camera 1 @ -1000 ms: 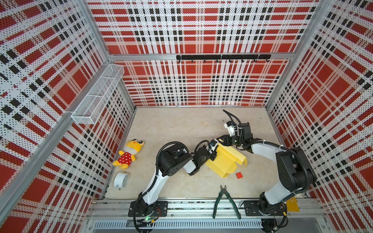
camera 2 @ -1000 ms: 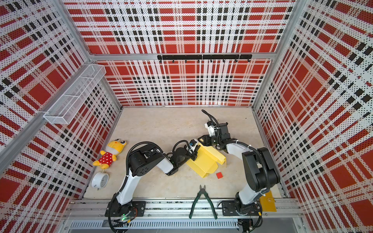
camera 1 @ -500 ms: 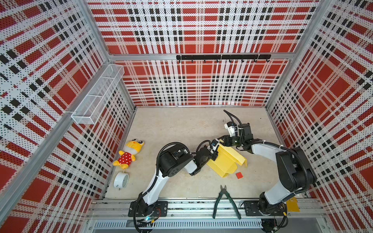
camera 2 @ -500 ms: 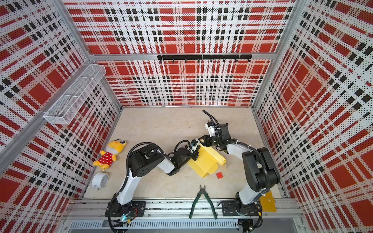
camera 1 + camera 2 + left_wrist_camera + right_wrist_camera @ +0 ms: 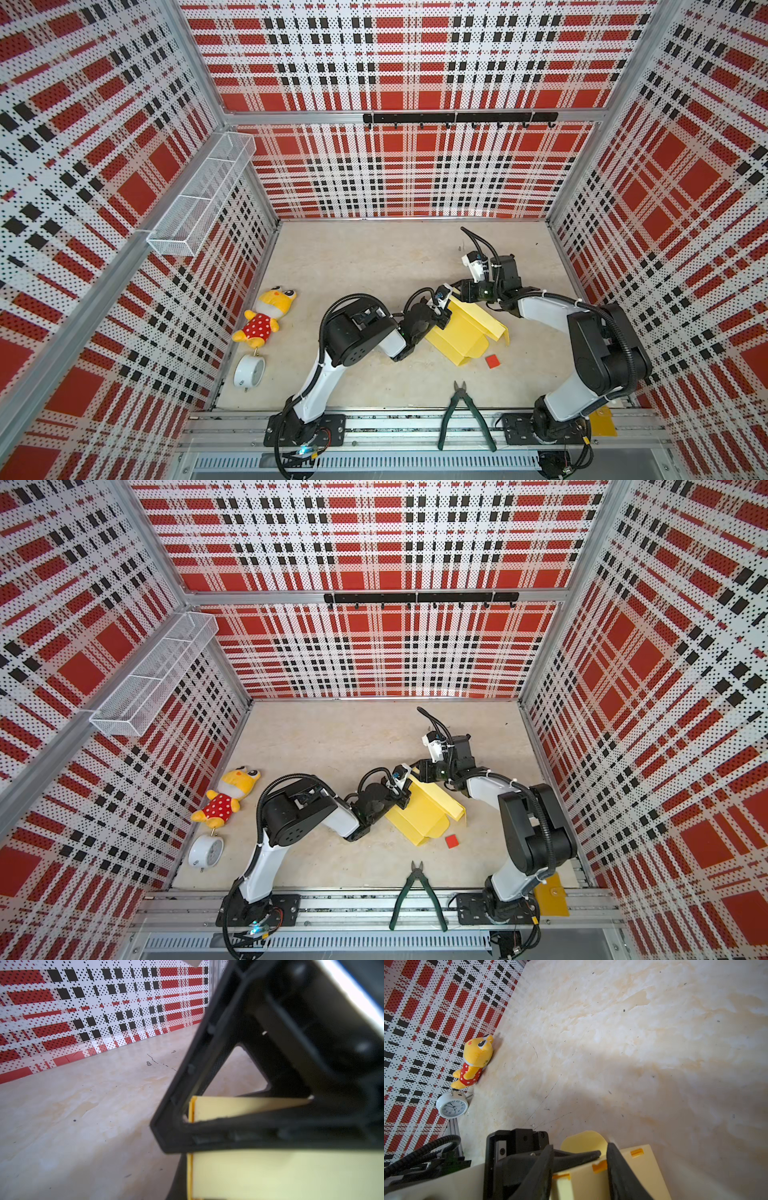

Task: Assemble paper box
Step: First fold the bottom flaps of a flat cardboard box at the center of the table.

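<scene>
1. Table [image 5: 374,257]: my work surface.
2. Paper box [image 5: 461,332]: half-folded, lying mid-table between both arms so each reaches an edge.
3. Right gripper [image 5: 579,1147]: jaws apart, straddling a tabbed wall, I judge to steer the fold.
4. Left gripper [image 5: 441,319]: clamped shut on the box's edge facing its arm, anchoring it.

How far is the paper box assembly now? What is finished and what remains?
Done: the paper box is partly folded, with a wall raised, yet lies open. In hand: the left gripper is shut on one edge; the right gripper straddles a slotted panel, grip unclear. Left: fold the remaining flaps and close it.
</scene>
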Robot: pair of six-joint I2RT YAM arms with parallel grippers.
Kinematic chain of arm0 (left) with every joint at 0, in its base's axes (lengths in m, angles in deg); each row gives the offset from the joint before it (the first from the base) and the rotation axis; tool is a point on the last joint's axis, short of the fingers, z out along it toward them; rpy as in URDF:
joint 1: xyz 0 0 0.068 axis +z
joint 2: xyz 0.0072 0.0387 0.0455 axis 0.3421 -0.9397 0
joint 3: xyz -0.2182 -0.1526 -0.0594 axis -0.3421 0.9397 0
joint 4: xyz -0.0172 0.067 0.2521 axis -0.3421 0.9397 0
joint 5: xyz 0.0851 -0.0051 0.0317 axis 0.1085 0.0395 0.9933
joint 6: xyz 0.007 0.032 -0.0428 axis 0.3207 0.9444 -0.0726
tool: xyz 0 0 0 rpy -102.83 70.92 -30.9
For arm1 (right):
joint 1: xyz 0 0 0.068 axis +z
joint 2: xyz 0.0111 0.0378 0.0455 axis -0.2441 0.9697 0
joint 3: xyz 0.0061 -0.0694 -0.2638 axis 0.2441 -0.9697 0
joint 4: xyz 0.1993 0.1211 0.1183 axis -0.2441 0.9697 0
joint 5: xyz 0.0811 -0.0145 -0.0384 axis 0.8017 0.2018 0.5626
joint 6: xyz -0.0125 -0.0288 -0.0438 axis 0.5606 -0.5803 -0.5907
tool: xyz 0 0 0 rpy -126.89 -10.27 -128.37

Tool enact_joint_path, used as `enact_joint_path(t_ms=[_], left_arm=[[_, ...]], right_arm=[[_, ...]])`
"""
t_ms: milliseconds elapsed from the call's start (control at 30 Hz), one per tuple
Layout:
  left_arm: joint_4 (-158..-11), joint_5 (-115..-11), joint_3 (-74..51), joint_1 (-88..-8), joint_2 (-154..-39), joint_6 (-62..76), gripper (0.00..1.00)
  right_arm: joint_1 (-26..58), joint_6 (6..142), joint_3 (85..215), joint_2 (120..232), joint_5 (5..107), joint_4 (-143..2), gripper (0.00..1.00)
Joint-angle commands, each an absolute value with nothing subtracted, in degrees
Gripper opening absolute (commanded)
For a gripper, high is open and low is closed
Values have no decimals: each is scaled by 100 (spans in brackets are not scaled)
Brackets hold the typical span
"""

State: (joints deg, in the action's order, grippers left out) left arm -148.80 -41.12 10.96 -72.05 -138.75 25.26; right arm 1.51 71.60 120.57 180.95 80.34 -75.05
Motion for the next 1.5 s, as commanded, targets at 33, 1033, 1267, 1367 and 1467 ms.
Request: enact_joint_path(t_ms=[33,1033,1267,1367,1467], left_arm=[[-15210,-4045,1074,-7212,-13575,2461,0],[-14492,-4057,1505,-7116,-13467,1986,32],[-14497,-4109,1500,-7089,-13665,1975,32],[-14470,-4136,1490,-7080,-13703,1960,22],[-14471,-4149,1432,-7089,-13737,1961,9]], right_arm=[[194,7147,12007,18177,8157,-7216,43],[236,7674,12173,18105,8301,-7462,43],[227,7595,12064,18118,8257,-7466,43],[215,7603,12075,18191,8289,-7518,42],[215,7660,12070,18270,8333,-7639,41]])
